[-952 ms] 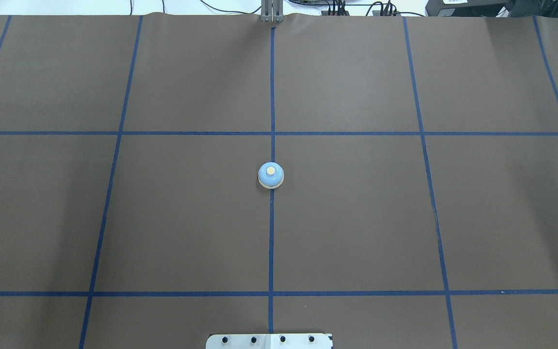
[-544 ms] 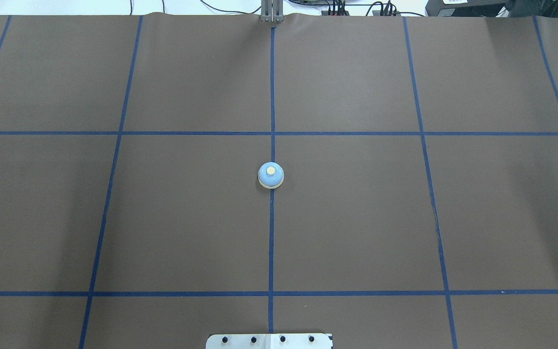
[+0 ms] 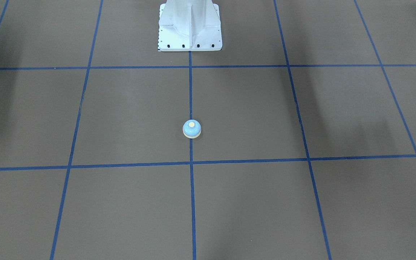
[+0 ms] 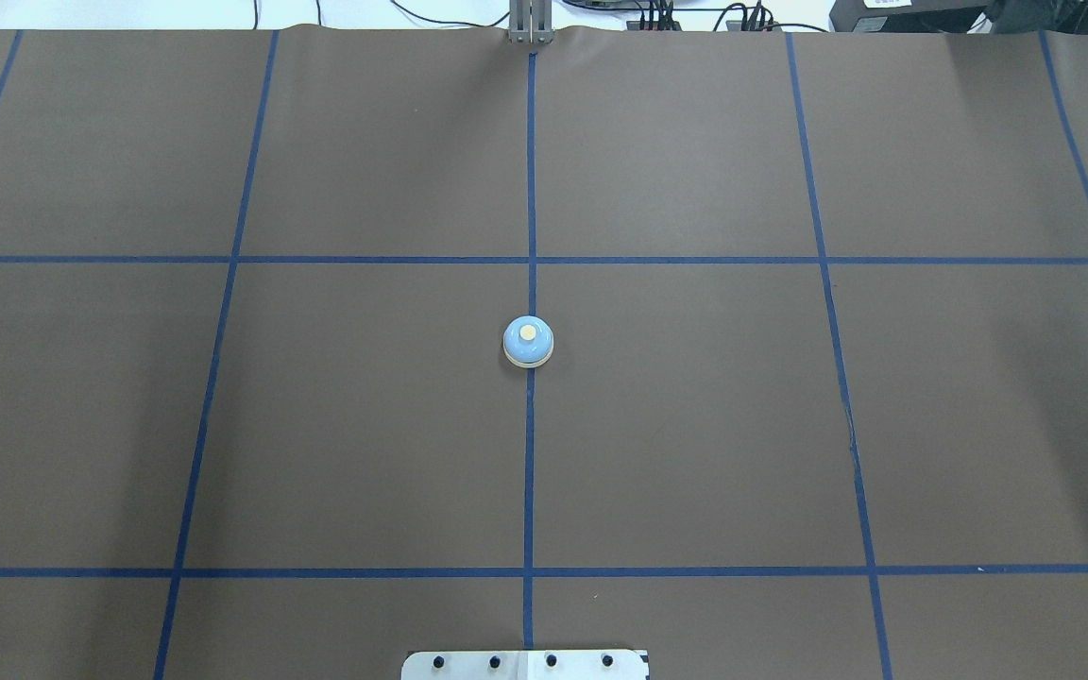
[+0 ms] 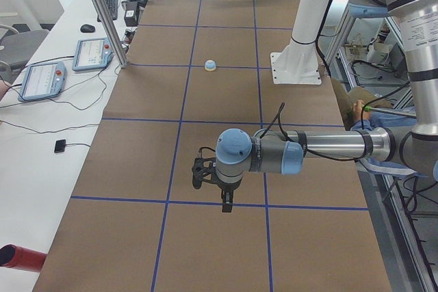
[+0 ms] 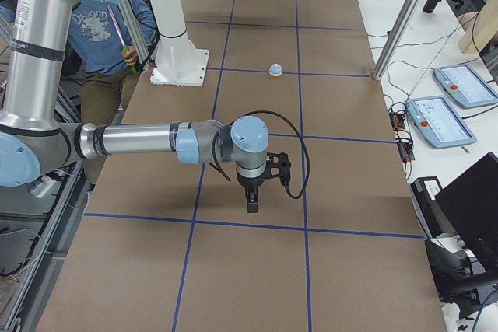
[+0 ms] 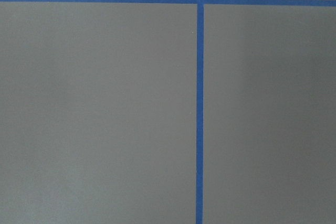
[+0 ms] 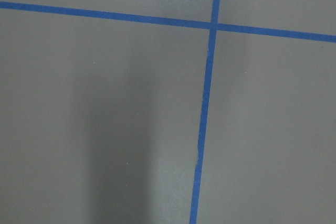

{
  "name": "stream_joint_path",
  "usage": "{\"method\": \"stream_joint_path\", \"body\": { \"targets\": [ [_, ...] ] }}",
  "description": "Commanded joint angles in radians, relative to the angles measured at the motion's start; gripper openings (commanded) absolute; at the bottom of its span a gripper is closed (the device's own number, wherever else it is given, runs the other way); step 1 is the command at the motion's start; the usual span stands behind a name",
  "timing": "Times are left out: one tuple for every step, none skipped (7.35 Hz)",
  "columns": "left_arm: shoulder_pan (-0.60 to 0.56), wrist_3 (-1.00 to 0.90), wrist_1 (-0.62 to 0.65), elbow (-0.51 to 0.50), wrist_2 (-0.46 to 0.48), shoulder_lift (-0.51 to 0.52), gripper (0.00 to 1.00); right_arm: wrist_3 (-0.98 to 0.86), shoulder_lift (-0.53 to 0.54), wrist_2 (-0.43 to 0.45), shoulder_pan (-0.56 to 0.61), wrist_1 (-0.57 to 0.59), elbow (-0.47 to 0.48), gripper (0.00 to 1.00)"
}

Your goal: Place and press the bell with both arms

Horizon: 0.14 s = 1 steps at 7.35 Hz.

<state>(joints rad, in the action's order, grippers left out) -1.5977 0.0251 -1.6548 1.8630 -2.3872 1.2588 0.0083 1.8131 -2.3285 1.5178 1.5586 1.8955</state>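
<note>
Brown table [image 4: 695, 425] gridded with blue tape [image 4: 530, 472]; bell [image 4: 528, 341] on centre line.

No text, brand or number reads clearly in any view. The closest candidate is pale lettering across the chest of the blue shirt [image 6: 97, 21] on the person just beside the white bolted metal pedestal [image 6: 177, 56], off the table edge; the letters are blurred and illegible. There is fine dark print on the silver tube of the left arm [image 5: 419, 39], near the pedestal on the robot side, too small to read. Two grey tablet-like pendants [image 6: 440, 120] with lit blue-white screens lie across the table from the pedestal, on the white side bench; the screen content is unreadable.
</note>
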Motion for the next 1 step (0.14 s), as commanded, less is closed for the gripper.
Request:
{"method": "stream_joint_path", "body": {
  "targets": [
    [-0.001, 0.001, 0.0, 0.021, -0.001, 0.001, 1.0, -0.001, -0.008, 0.008, -0.001, -0.002, -0.004, 1.0]
  ]
}}
